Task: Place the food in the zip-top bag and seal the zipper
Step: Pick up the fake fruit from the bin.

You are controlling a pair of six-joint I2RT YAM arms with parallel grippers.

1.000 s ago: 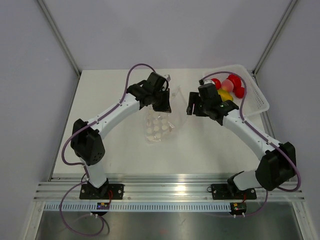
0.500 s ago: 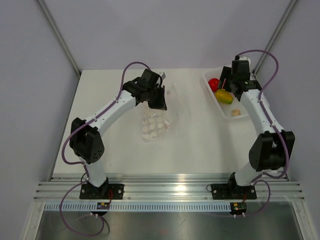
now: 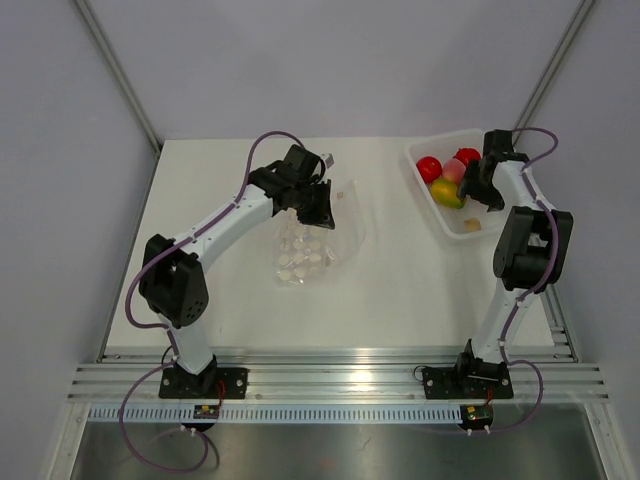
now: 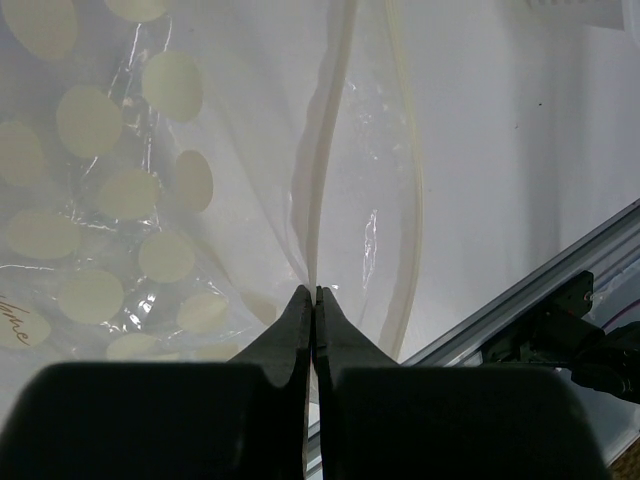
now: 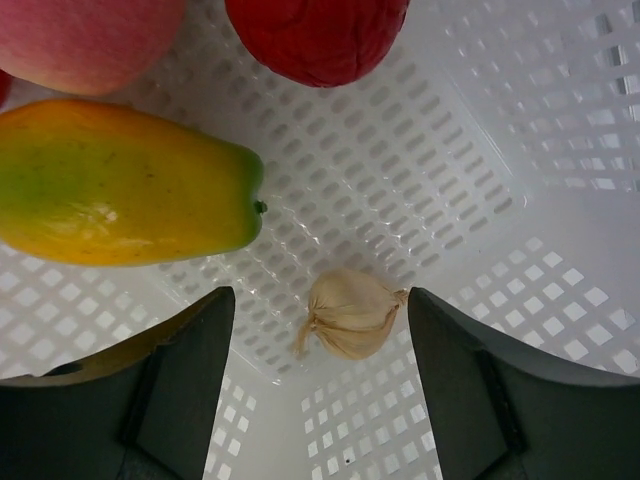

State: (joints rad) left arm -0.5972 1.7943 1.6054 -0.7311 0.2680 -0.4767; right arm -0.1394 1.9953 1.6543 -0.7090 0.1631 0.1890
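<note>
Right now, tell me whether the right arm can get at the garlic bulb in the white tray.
Probably yes. The right gripper hangs open right above the garlic bulb, which lies uncovered on the tray floor, apart from the yellow-green fruit.

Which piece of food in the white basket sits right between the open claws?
The small pale garlic bulb, framed by the open right gripper; the yellow-green fruit and red ones lie beyond it.

top: overhead, far | wrists: close-up, bag (image 4: 120, 200) / tray (image 5: 400, 150) (both in top view)
</note>
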